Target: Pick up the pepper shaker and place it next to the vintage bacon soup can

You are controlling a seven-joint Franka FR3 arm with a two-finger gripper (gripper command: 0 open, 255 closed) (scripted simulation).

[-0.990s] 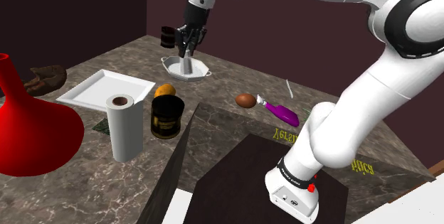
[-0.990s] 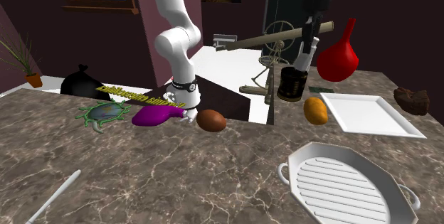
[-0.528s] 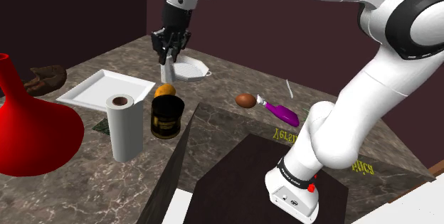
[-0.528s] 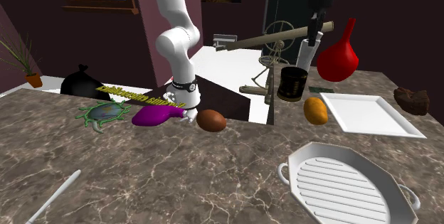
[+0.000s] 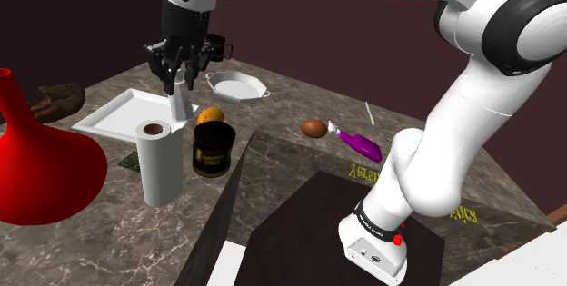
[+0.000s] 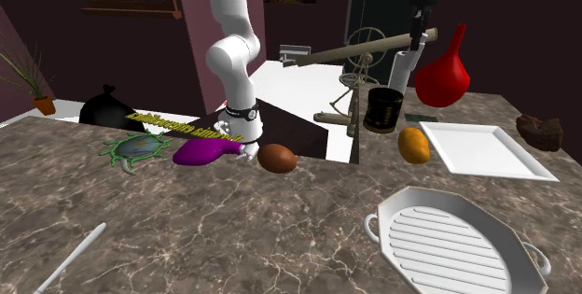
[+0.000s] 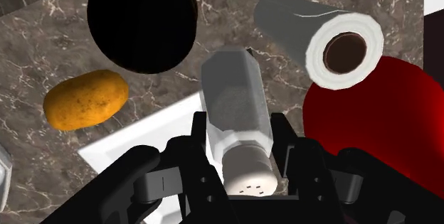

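My gripper (image 5: 179, 73) is shut on the pepper shaker (image 5: 182, 103), a grey faceted body with a white perforated cap. It hangs in the air over the near corner of the white plate (image 5: 127, 112), just behind the soup can (image 5: 213, 150), which is black with a gold label. In the wrist view both fingers (image 7: 199, 144) clasp the shaker (image 7: 238, 105) near its cap, with the can's dark top (image 7: 142, 20) beyond it. The second exterior view has the shaker (image 6: 399, 68) above the can (image 6: 383, 110).
A paper towel roll (image 5: 162, 162) and a red vase (image 5: 36, 166) stand beside the can. An orange potato (image 5: 211, 116) lies between can and plate. A white ridged pan (image 5: 236, 84) and a dark mug (image 5: 215, 46) sit farther back. A brown egg-shaped thing (image 5: 313, 128) and a purple object (image 5: 359, 142) lie to the right.
The gripper has carried the shaker from above the ridged pan toward the shoulder view's left. It now hangs over the plate's corner, near the can.
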